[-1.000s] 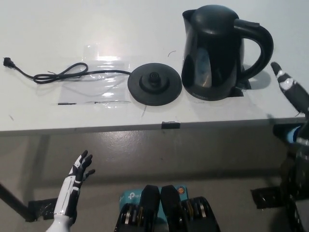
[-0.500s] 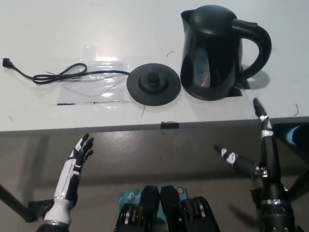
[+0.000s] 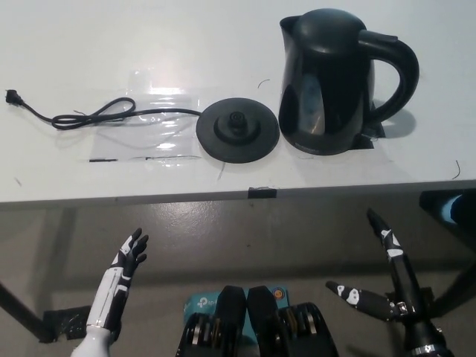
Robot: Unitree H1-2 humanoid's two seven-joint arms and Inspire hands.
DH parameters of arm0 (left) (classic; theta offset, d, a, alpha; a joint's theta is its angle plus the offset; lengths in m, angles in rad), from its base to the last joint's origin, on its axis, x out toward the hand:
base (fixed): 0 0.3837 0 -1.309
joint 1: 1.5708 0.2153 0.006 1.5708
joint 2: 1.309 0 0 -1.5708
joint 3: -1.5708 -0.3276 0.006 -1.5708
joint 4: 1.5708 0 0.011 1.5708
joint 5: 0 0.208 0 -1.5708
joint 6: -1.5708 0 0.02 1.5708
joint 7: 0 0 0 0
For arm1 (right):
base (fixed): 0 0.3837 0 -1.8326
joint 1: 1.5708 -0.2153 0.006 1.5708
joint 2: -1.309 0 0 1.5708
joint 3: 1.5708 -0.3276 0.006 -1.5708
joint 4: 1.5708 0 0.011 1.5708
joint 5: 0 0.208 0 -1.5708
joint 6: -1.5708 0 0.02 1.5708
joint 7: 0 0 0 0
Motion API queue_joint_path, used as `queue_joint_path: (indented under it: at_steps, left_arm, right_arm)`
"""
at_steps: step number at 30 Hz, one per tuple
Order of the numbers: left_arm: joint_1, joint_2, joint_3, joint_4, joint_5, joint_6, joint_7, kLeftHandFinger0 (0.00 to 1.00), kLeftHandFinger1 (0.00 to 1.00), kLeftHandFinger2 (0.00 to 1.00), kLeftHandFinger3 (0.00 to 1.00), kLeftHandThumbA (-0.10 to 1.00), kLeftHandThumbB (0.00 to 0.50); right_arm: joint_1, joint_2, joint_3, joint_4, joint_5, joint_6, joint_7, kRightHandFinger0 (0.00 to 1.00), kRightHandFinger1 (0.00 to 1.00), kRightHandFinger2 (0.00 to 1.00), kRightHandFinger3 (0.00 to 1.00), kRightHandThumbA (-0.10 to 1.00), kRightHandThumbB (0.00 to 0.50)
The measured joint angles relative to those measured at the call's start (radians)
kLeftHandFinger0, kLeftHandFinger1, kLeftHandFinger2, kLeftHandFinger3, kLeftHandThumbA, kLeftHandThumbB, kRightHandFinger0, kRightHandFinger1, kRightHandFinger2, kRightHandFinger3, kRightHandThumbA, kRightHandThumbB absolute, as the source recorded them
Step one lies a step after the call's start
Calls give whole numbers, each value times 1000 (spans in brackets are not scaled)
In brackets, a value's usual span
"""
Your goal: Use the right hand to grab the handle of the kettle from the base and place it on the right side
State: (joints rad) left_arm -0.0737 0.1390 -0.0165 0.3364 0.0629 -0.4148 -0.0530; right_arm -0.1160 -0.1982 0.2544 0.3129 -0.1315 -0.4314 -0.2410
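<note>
Currently, right hand [image 3: 388, 296]: its fingers [image 3: 383, 236] are spreading apart and gripping nothing; it is hanging below the table edge at lower right, well apart from the kettle.
Left hand [image 3: 125, 260]: its fingers are fanning loosely, released, and it is resting low at lower left, under the table edge.
Electric kettle [image 3: 335, 78]: black, it is standing upright on the white table [image 3: 89, 44], just right of the round base [image 3: 237, 129], handle [image 3: 398, 74] pointing right.
Power cord [image 3: 82, 114]: it is trailing left from the base across a clear plastic sheet [image 3: 160, 119].
</note>
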Motion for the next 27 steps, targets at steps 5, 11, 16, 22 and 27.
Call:
queue_joint_path:
  at_steps: [5, 11, 16, 22, 27]
  left_arm:
    - [0, 0, -1, 3, 22, -1, 1, 1000, 1000, 1000, 1000, 1000, 500]
    - [1, 0, -1, 3, 47, -1, 4, 1000, 1000, 1000, 1000, 1000, 500]
    - [1, 0, 0, 3, 67, -1, 10, 1000, 1000, 1000, 1000, 1000, 500]
    - [0, 0, 0, 3, 81, -1, 17, 1000, 1000, 1000, 1000, 1000, 500]
    - [1, 0, 1, 2, 85, 1, 17, 1000, 1000, 1000, 1000, 1000, 500]
  right_arm:
    - [0, 2, -16, 0, 2, 0, 38, 1000, 1000, 1000, 1000, 1000, 314]
    - [2, 11, -27, -2, 2, 1, 72, 1000, 1000, 1000, 1000, 1000, 320]
    - [4, 17, -37, -3, 1, 3, 93, 1000, 1000, 1000, 1000, 1000, 329]
    - [4, 20, -51, -3, -3, 7, 114, 1000, 1000, 1000, 1000, 1000, 319]
    - [4, 22, -53, -4, -6, 10, 127, 1000, 1000, 1000, 1000, 1000, 323]
